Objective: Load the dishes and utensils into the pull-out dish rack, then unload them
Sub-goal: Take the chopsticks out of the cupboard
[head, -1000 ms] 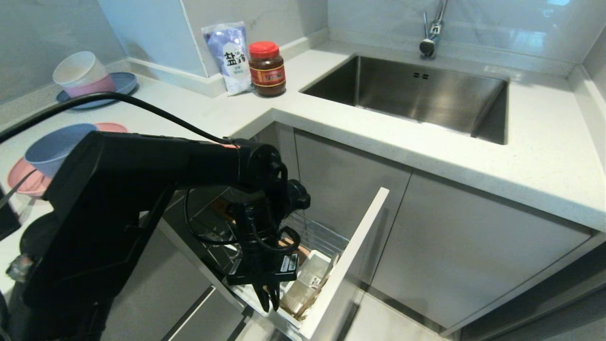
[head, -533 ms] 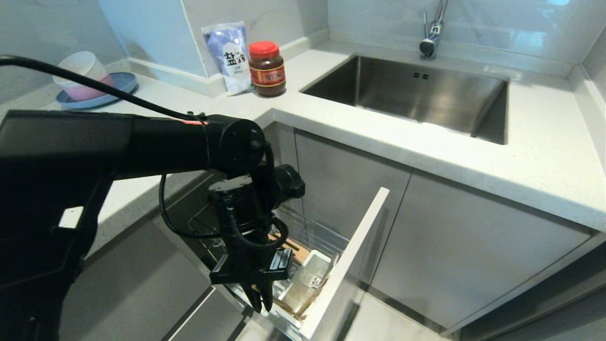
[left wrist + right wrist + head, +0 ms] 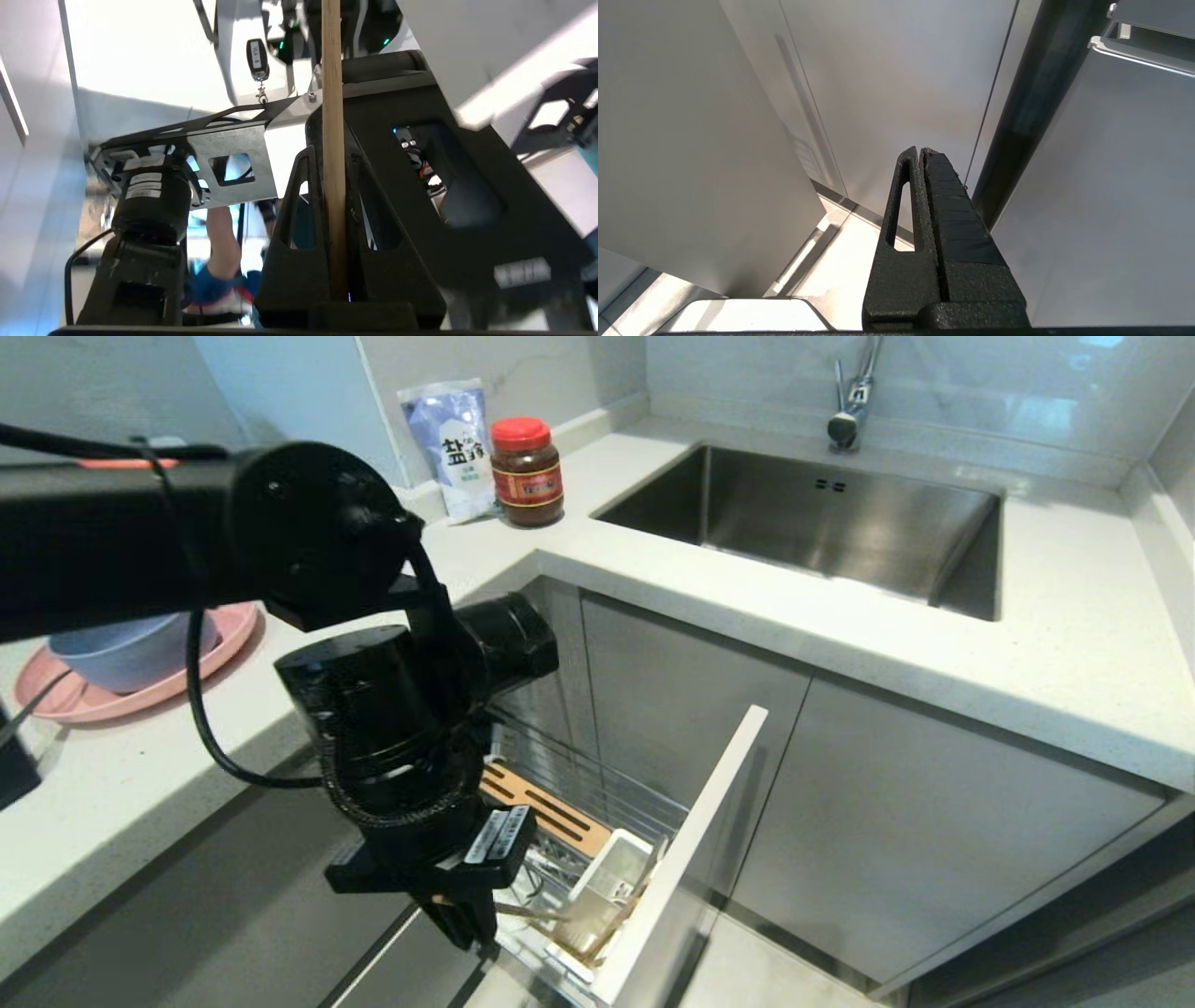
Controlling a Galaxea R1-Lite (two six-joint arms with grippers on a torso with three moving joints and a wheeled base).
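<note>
While my left gripper (image 3: 464, 926) hangs over the near end of the pull-out dish rack (image 3: 597, 821), its fingers (image 3: 299, 233) are clenched on a wooden chopstick (image 3: 333, 140); in the left wrist view the stick runs straight up between the two black fingers, pinched along their inner faces, and sticks out well past their tips; whether it is one stick or the pair pressed together I cannot tell. In the head view the chopstick (image 3: 527, 912) juts sideways from the fingers toward the white cutlery box (image 3: 611, 877), which sits at the rack's front corner, just behind the pale grey front panel (image 3: 695, 859); I cannot tell whether the stick's far end touches the box. The slotted wooden bar (image 3: 541, 807) lies along the rack behind the box, with chrome wires around it.

On the countertop (image 3: 840, 625), near its left edge, the blue-grey bowl (image 3: 126, 653) sits on the pink plate (image 3: 149, 686), partly hidden by my left arm. At the back corner stand a red-lidded jar (image 3: 527, 471) and a blue-and-white pouch (image 3: 453, 448), side by side; the sink (image 3: 822, 523) is set into the counter to their right, the tap (image 3: 854, 401) behind it.

My right gripper (image 3: 924, 186) is parked low beside the grey cabinet fronts, fingers pressed together on nothing.
</note>
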